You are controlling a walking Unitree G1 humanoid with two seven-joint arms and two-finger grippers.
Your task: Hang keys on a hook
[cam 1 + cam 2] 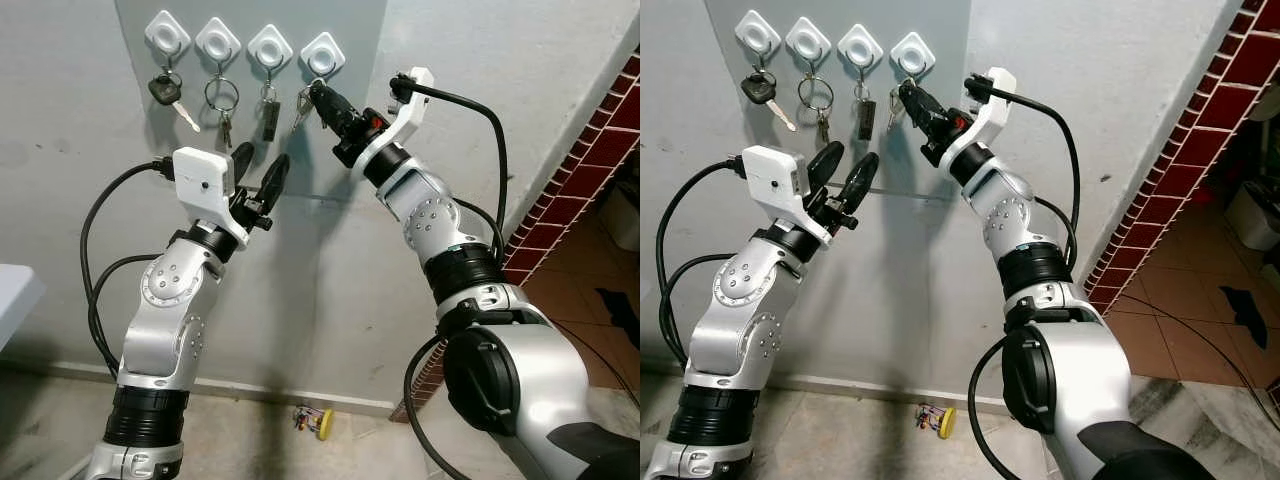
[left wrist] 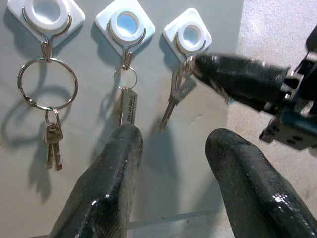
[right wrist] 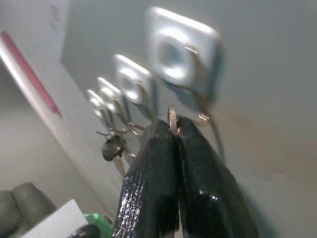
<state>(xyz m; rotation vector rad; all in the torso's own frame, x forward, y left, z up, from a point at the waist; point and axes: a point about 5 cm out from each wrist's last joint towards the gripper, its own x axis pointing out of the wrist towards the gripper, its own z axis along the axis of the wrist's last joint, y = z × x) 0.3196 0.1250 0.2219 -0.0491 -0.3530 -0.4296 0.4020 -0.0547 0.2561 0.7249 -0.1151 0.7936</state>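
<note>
a: where are the keys (image 1: 303, 108) now?
b: at the rightmost hook (image 1: 322, 55) on the far wall, hanging long axis down and a little slanted. the right gripper (image 1: 318, 92) is clamped together on their ring, right under that hook.
a: is the ring over the wire yet?
b: hard to say; the right wrist view is blurred, though it looks to be on or touching it.
a: and the other arm?
b: the left gripper (image 1: 258, 168) hangs lower and nearer, to the left, fingers apart and empty. the right one is nearer the hook.
a: the other hooks?
b: all taken: a black car key (image 1: 165, 92), a big ring with small keys (image 1: 222, 97), a tag (image 1: 269, 115).
</note>
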